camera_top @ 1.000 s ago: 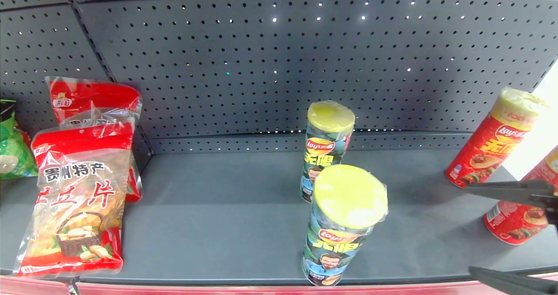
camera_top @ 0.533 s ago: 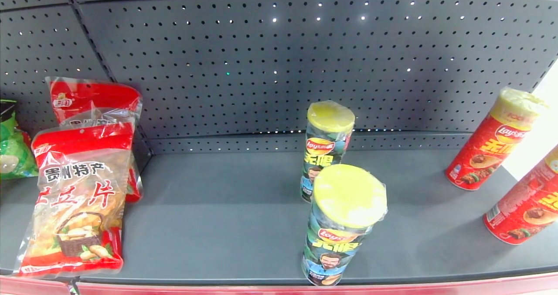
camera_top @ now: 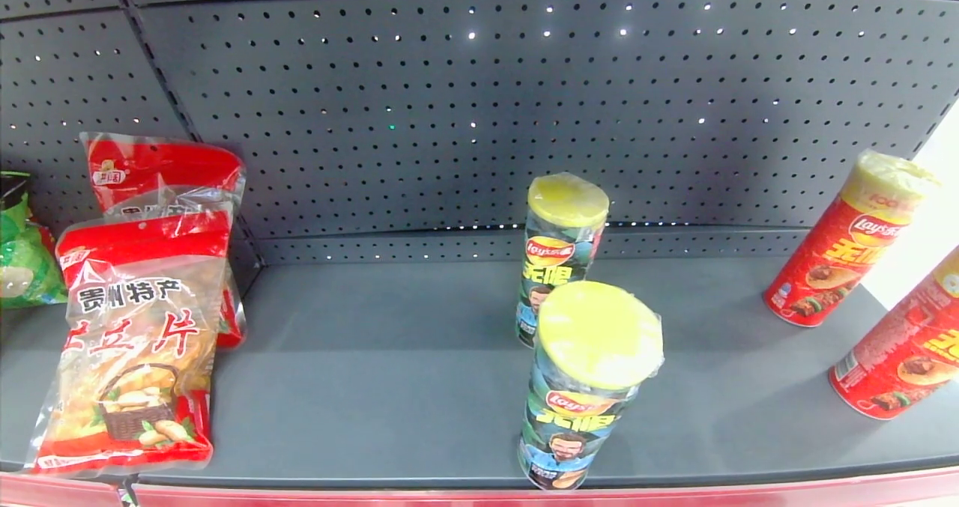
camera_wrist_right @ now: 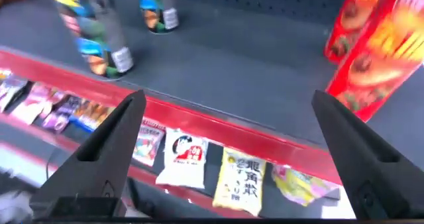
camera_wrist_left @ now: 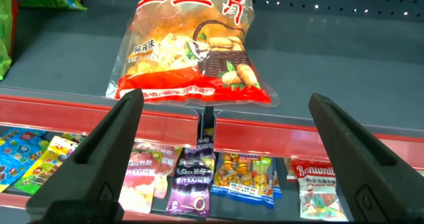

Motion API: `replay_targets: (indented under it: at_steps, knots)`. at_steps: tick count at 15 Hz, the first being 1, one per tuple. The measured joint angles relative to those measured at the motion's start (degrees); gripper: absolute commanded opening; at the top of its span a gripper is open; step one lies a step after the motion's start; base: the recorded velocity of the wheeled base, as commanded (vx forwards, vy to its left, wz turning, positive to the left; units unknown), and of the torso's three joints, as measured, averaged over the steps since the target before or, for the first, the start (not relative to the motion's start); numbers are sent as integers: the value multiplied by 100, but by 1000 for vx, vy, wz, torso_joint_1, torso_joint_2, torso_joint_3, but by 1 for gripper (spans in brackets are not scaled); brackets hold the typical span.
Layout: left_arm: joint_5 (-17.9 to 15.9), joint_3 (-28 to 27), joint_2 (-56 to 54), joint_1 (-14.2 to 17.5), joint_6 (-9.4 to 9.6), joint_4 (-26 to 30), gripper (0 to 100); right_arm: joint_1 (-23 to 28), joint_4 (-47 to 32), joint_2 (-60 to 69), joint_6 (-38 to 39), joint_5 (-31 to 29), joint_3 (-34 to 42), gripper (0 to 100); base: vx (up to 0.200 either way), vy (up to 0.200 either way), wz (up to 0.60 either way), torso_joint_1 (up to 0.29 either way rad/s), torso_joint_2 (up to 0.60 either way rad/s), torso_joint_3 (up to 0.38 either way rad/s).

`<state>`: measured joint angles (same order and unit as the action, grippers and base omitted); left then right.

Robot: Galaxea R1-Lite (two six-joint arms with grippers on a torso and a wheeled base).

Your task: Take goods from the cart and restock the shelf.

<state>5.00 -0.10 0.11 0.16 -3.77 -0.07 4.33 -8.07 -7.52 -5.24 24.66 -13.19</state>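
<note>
Right tool (camera_wrist_right: 228, 98) has drawn back off the shelf (camera_top: 389, 387); both it and left tool (camera_wrist_left: 225, 95) spread wide, empty

Left tool (camera_wrist_left: 226, 97), right tool (camera_wrist_right: 230, 95): black tapered fingers (camera_wrist_left: 99, 164).

A dark grey perforated back panel (camera_top: 449, 117) spans the far side. At the left are two red bags of potato slices, the near bag (camera_top: 131, 350) overlapping the lower part of the far bag (camera_top: 161, 174). Just left of them sits a green bag (camera_top: 22, 256). A red rail (camera_wrist_left: 66, 114) runs along the near edge, with a small label holder (camera_wrist_left: 207, 128) on it. Below the rail lie small colourful snack packets (camera_wrist_left: 192, 184).
</note>
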Motion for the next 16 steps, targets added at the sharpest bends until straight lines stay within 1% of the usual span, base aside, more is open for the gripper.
replay_targets:
  at_steps: [2,4,5,6,9,12,14,16]
  knots:
    - [0,0,0,0,0,0,100,22,902,127,169,-162,868,100,0,0,0,0,0,0]
    - [0,0,0,-2,0,0,100,40,1036,188,190,-518,1168,100,0,0,0,0,0,0]
    - [0,0,0,-2,0,0,100,40,1091,207,190,-861,1240,100,0,0,0,0,0,0]
    - [0,0,0,0,0,0,100,40,1130,218,172,-1026,1275,100,0,0,0,0,0,0]
    - [-2,0,0,0,0,0,100,40,1133,234,-56,-1281,1314,100,0,0,0,0,0,0]
    - [-2,0,0,0,0,0,100,-34,1115,238,196,-1317,1319,100,0,0,0,0,0,0]
    - [-2,0,0,0,0,0,100,-158,1130,308,699,-1356,1319,100,0,0,0,0,0,0]
    - [0,0,0,0,0,0,100,-238,1135,378,716,-1463,1319,100,0,0,0,0,0,0]
